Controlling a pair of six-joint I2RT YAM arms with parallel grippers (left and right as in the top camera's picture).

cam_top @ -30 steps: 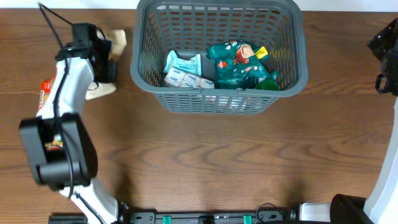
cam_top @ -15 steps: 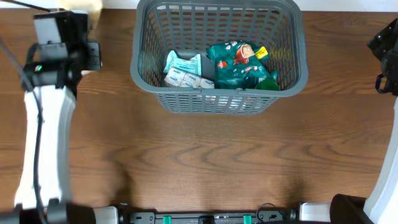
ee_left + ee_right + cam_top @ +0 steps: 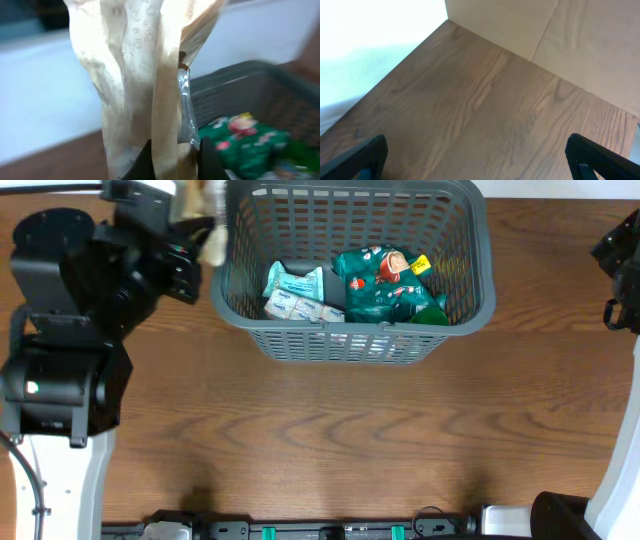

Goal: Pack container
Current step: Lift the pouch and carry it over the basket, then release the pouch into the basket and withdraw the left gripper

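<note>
While the left gripper (image 3: 175,162) clamps a cream packet (image 3: 135,75), carrying seems the step in hand. Just beyond stands the grey basket (image 3: 235,85), part-filled; next the packet likely must clear its left rim and drop. The right gripper (image 3: 485,165) hangs wide open, empty.

The container (image 3: 352,350) sat on the table (image 3: 330,440) at its far middle, with the stacked packets (image 3: 295,292) lying left of the bag (image 3: 385,285) inside it, and the pouch (image 3: 213,242), held in the left gripper (image 3: 175,160), just beside its left rim
</note>
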